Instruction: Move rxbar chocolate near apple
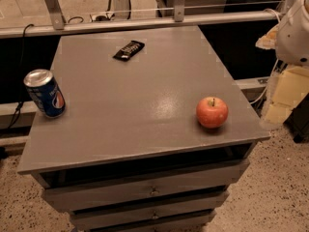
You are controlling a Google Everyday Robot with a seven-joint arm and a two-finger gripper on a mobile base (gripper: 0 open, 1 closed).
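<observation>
The rxbar chocolate [129, 50], a thin black wrapper with white lettering, lies flat near the far edge of the grey cabinet top [135, 105], left of centre. The apple [212, 112], red-orange with a short dark stem, stands near the front right corner. The two are far apart. My gripper [283, 98] shows as a pale shape at the right edge of the view. It hangs below the white arm [295, 30], off the cabinet's right side and away from both objects. It holds nothing that I can see.
A blue soda can [45, 93] stands upright at the cabinet's left edge. The cabinet has several drawers [145, 190] below its top. A metal rail [145, 22] runs behind the far edge. Speckled floor [285, 187] surrounds the cabinet.
</observation>
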